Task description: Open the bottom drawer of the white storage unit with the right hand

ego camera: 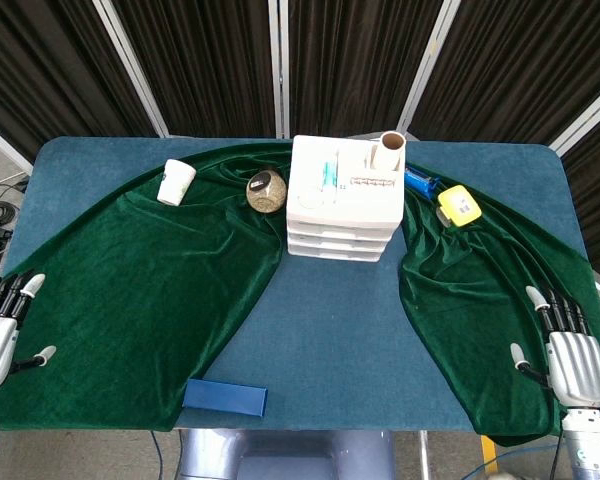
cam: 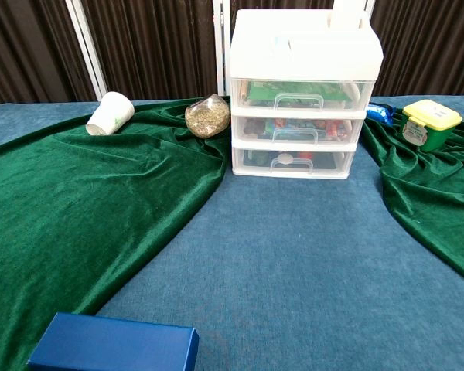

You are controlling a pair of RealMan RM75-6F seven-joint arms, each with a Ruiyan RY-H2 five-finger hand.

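Observation:
The white storage unit (ego camera: 342,196) stands at the back middle of the table, with three drawers stacked in it (cam: 300,93). Its bottom drawer (cam: 291,161) is closed, the clear handle (cam: 281,160) facing me. My right hand (ego camera: 568,350) lies at the table's near right corner on green cloth, fingers spread and empty, far from the unit. My left hand (ego camera: 2,325) rests at the near left edge, fingers apart and holding nothing. Neither hand shows in the chest view.
A white paper cup (ego camera: 176,182) lies on its side back left, beside a round speckled jar (ego camera: 266,191). A yellow-lidded green tub (cam: 430,124) and a blue item (ego camera: 421,183) sit right of the unit. A cardboard tube (ego camera: 392,151) stands on top. A blue box (ego camera: 225,397) lies near front.

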